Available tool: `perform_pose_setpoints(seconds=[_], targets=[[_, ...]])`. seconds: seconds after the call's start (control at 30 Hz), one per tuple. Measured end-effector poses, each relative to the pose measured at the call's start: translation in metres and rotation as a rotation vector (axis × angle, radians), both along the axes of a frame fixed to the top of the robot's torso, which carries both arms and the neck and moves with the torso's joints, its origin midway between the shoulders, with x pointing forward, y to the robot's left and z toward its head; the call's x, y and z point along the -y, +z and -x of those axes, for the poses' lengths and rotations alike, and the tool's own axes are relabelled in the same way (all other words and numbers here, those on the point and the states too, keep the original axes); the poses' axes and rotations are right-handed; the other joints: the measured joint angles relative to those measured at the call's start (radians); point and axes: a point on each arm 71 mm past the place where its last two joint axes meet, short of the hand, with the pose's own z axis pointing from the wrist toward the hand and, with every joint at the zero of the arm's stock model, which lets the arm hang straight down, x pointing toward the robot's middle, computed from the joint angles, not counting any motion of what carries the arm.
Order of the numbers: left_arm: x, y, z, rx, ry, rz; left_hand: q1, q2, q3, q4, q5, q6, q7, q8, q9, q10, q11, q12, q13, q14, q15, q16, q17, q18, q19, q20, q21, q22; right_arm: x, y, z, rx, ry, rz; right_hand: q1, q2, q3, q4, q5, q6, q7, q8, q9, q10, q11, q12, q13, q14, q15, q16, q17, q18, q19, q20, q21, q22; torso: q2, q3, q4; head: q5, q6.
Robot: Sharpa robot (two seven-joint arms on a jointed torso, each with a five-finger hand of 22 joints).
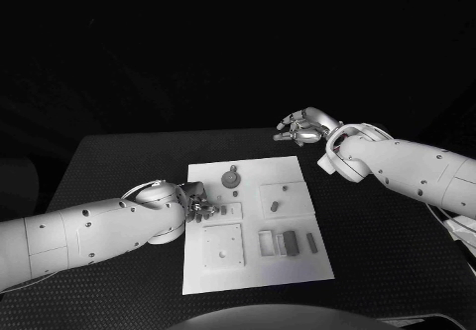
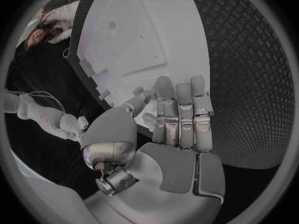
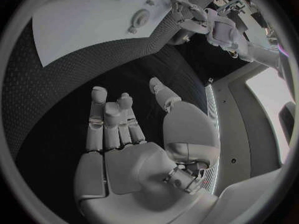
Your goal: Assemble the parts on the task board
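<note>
The white task board (image 1: pixel 256 271) lies in the middle of the black table. On it are a round gear part (image 1: pixel 230 179), a small dark part (image 1: pixel 273 204) in a square recess, and several dark and pale bars (image 1: pixel 291 243) near its right side. My left hand (image 1: pixel 199 205) is at the board's left edge; its fingers (image 2: pixel 179 109) lie straight side by side over the edge and its thumb points at the board (image 2: pixel 143 30), with nothing in its grasp. My right hand (image 1: pixel 303 127) hovers beyond the board's far right corner, fingers (image 3: pixel 112 122) spread and empty.
A raised square plate (image 1: pixel 223 246) with small holes sits on the board's near left part. Black ribbed table (image 1: pixel 386 234) surrounds the board on all sides. In the right wrist view the gear part (image 3: pixel 138 20) and my left hand (image 3: pixel 187 15) appear far off.
</note>
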Motion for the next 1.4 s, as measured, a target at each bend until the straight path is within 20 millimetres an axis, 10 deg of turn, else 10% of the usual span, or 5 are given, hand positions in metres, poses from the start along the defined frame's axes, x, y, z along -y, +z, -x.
perform_pose_setpoints(seconds=[0.3,1.03,1.4], targets=[[-0.005,-0.002,0.000,-0.011,0.010,-0.002,-0.074,-0.074,-0.078,0.032,0.000,-0.013,0.005,-0.010,0.004,-0.003,-0.001,0.004,-0.005,-0.015,-0.002,0.008,-0.007,0.000,-0.015,-0.001,0.000,0.000,0.001,0.000,0.000,0.000,-0.002,0.004,-0.003,-0.003,0.000,0.000,0.000,-0.005,0.005,0.000,-0.003,-0.004,0.004,0.000,-0.001,-0.003,0.004,-0.004,0.000,-0.002,-0.001,0.001,0.000,0.000,0.000,-0.0007,0.0004,-0.001,0.000],[-0.021,-0.001,-0.005,-0.067,0.107,0.087,-0.052,-0.131,-0.082,0.062,0.000,-0.085,0.035,-0.054,0.007,-0.084,0.030,-0.020,-0.029,-0.089,0.010,-0.019,-0.033,0.000,-0.077,0.012,-0.028,0.001,0.002,-0.001,-0.001,0.002,-0.003,0.012,-0.005,-0.006,0.003,-0.003,0.000,-0.005,0.005,-0.004,-0.003,-0.007,0.008,0.000,-0.003,-0.007,0.008,-0.009,-0.003,-0.010,-0.012,0.005,-0.008,0.000,-0.001,-0.0014,0.0011,-0.003,0.004],[-0.035,0.007,-0.018,-0.182,0.240,0.312,0.046,-0.052,-0.111,-0.044,0.009,-0.185,0.097,-0.139,-0.061,-0.194,0.102,-0.133,-0.102,-0.200,0.075,-0.121,-0.103,0.000,-0.192,0.070,-0.128,-0.029,0.003,-0.007,0.000,-0.006,-0.004,0.022,0.017,0.003,0.011,-0.045,0.000,-0.004,0.004,0.005,0.004,-0.025,0.004,-0.022,-0.024,-0.038,0.006,-0.035,-0.015,-0.011,-0.040,0.018,-0.029,0.000,-0.001,-0.0007,0.0014,-0.003,0.016]])
